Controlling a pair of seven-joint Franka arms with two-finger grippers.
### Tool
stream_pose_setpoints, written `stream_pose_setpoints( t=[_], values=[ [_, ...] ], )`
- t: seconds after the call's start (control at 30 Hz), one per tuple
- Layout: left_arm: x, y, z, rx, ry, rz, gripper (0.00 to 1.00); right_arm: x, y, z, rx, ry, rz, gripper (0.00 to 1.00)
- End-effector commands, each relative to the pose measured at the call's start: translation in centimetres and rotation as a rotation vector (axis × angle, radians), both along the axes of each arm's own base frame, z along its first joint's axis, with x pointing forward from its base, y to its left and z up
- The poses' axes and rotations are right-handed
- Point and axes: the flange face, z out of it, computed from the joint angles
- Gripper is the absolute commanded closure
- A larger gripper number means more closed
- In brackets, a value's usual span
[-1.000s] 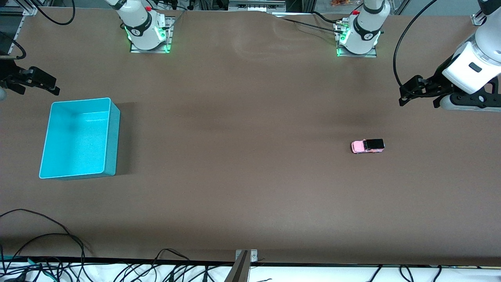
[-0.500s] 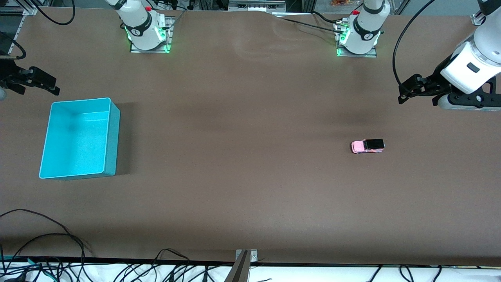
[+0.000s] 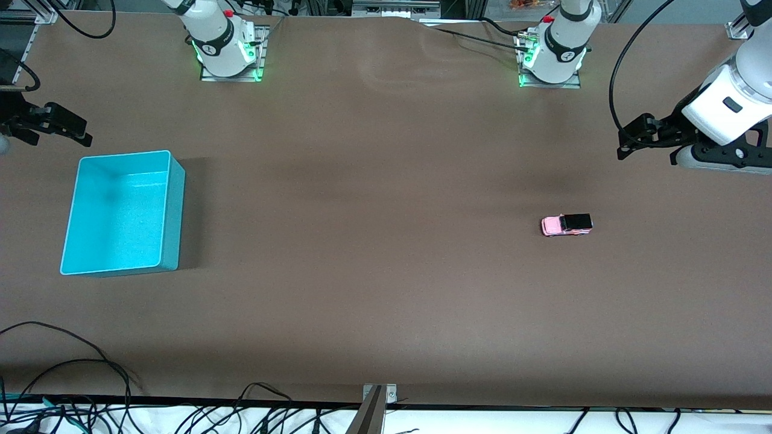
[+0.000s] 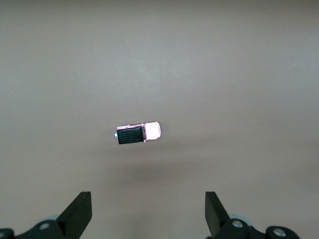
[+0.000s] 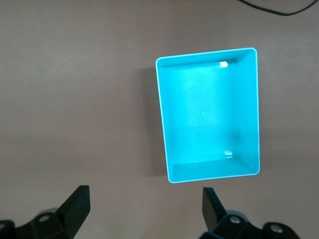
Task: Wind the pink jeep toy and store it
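Presently, the pink jeep toy (image 3: 566,225) stands on its wheels on the brown table (image 3: 386,271), toward the left arm's end, well apart from the turquoise bin (image 3: 122,213), which sits at the right arm's end. Taking the bin as my reference: the jeep lies at about the same nearness to the front camera as the bin's middle.

My left gripper (image 3: 648,136) hangs in the air over bare table at the left arm's end, jaws spread wide and holding nothing. My right gripper (image 3: 51,124) hangs over the table just beside the bin's rim, on the side nearer the robots' bases, jaws likewise released and empty.

The front view shows jeep and bin together. Each wrist view shows only one of them. The left wrist view shows the jeep (image 4: 139,133) alone between my parted fingertips (image 4: 79,209), its black roof and pink bonnet distinct. The right wrist view shows the bin (image 5: 209,114) from above, framed by my fingers (image 5: 77,201); its interior holds nothing, with small glints at two corners.
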Motion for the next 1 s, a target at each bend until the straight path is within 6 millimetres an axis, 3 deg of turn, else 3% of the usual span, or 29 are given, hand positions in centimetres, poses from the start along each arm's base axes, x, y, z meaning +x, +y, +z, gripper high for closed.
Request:
stream_pose_setpoints(
  t=[0.0, 0.27, 0.5, 0.97],
  values=[
    [0.6, 0.2, -0.4, 0.006, 0.015, -0.099, 0.00, -0.2, 0.2, 0.7, 0.017, 0.000, 0.000, 0.00],
    [1.9, 0.7, -3.0, -0.012, 0.049, -0.377, 0.00, -0.2, 0.2, 0.7, 0.017, 0.000, 0.000, 0.00],
    [3.5, 3.2, -6.4, -0.039, 0.084, -0.513, 0.00, -0.2, 0.2, 0.7, 0.018, 0.000, 0.000, 0.00],
    [5.4, 4.0, -11.8, -0.079, 0.099, -0.808, 0.00, -0.2, 0.2, 0.7, 0.018, 0.000, 0.000, 0.00]
  ],
)
